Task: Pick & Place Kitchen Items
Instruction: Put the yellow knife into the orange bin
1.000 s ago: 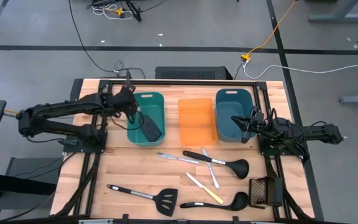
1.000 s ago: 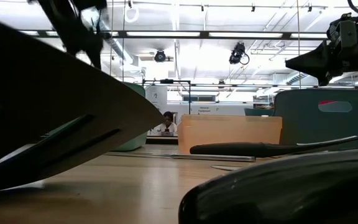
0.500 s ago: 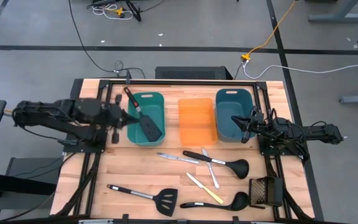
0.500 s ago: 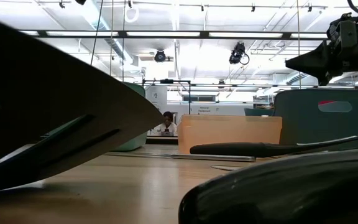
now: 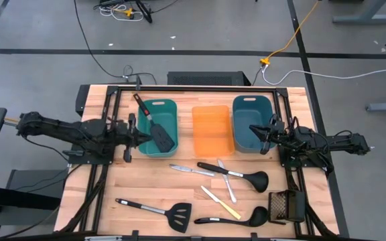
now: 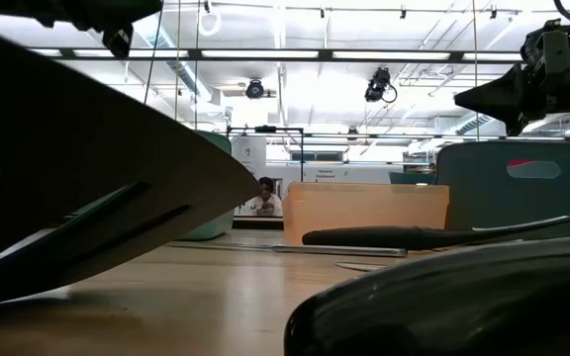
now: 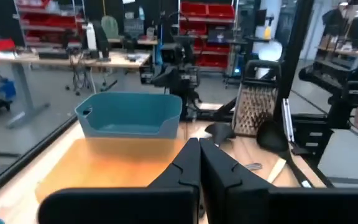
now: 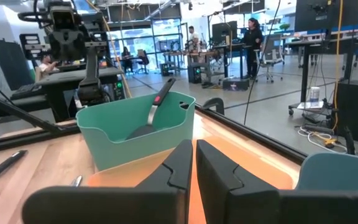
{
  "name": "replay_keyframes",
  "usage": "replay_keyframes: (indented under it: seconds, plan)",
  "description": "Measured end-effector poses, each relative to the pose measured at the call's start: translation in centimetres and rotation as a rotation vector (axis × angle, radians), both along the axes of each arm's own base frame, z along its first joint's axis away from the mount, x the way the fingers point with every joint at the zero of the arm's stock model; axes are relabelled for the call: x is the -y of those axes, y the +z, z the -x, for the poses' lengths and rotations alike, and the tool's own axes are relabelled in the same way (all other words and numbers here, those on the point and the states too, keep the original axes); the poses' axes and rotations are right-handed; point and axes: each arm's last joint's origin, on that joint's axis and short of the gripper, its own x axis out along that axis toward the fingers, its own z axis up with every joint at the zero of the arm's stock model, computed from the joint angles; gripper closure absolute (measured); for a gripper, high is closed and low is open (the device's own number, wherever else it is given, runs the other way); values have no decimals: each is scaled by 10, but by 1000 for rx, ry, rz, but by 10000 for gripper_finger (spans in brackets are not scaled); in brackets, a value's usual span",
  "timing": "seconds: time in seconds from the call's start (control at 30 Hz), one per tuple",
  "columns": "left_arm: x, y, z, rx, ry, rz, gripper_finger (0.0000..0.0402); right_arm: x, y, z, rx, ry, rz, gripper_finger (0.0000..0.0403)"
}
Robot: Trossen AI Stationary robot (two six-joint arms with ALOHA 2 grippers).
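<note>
A black slotted spatula (image 5: 161,136) lies in the green bin (image 5: 157,110). Its head is on the bin's floor and its handle (image 8: 160,99) leans on the far left rim. My left gripper (image 5: 138,138) is shut, above that bin's left edge and touching nothing. My right gripper (image 5: 261,131) is shut with nothing in it, over the teal bin (image 5: 250,114) near its right wall. On the near half of the table lie a second spatula (image 5: 158,211), two black ladles (image 5: 238,175) (image 5: 236,218), two silver knives (image 5: 187,170) (image 5: 228,182) and a yellow-handled knife (image 5: 221,203).
An orange bin (image 5: 212,129) stands between the green and teal bins. A dark mesh grater (image 5: 285,206) lies at the near right corner. Black frame rails run along the table's left and right sides. Bare wood shows at the near left.
My left gripper has risen and moved toward the table's near side, above the green bin's left edge. The spatula stays in the bin, its handle now showing against the far left rim. My right arm has kept still.
</note>
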Motion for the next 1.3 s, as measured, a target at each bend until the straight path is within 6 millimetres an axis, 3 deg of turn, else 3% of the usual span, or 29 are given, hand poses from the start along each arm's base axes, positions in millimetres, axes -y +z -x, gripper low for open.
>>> replay_keyframes:
  seconds: [0.23, 0.67, 1.3]
  plan:
    - [-2, -18, 9, -67, 62, -64, 400, 0, 0, 0, -5, 0, 0, 372]
    - [-7, -16, 28, -53, 93, -66, 400, 0, -1, 0, -6, 0, 0, 372]
    - [-9, -20, 31, -94, 131, -64, 398, 0, -1, 0, -1, 1, -13, 372]
